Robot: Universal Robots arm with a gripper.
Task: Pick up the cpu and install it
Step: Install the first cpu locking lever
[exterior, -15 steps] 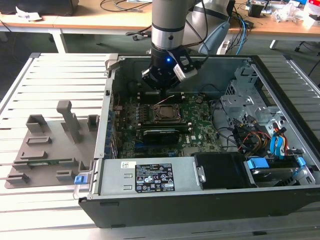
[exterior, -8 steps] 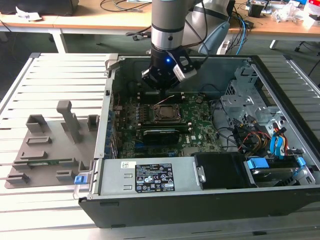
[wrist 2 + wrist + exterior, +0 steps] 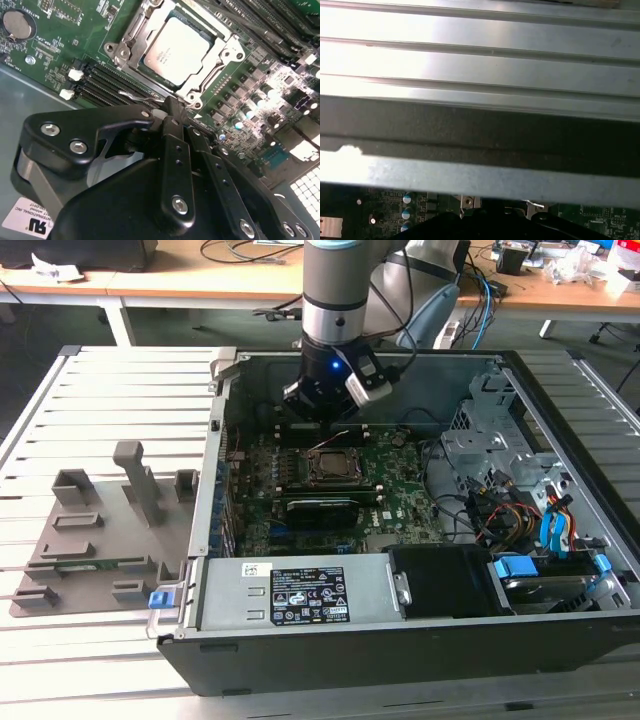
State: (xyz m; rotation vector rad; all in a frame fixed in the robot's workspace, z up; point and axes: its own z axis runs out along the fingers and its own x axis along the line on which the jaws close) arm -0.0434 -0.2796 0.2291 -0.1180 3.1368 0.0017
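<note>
The cpu (image 3: 172, 50), a flat square chip with a pale silver top, lies inside the motherboard socket, ringed by the socket's metal frame (image 3: 125, 47). In the exterior view the cpu (image 3: 331, 468) sits at the middle of the green board in the open computer case (image 3: 400, 650). My gripper (image 3: 171, 106) hangs just above the black memory slots (image 3: 107, 82) beside the socket. It is shut with nothing between its black fingers (image 3: 175, 150). Seen from outside, the gripper (image 3: 322, 422) is over the board just behind the socket, close to the case's back wall.
Grey moulded holder blocks (image 3: 100, 530) stand on the slatted table at the exterior view's left. A power supply (image 3: 300, 595) lines the case front. A drive cage and coloured cables (image 3: 520, 505) crowd the right. The first wrist view faces the case wall (image 3: 480, 135).
</note>
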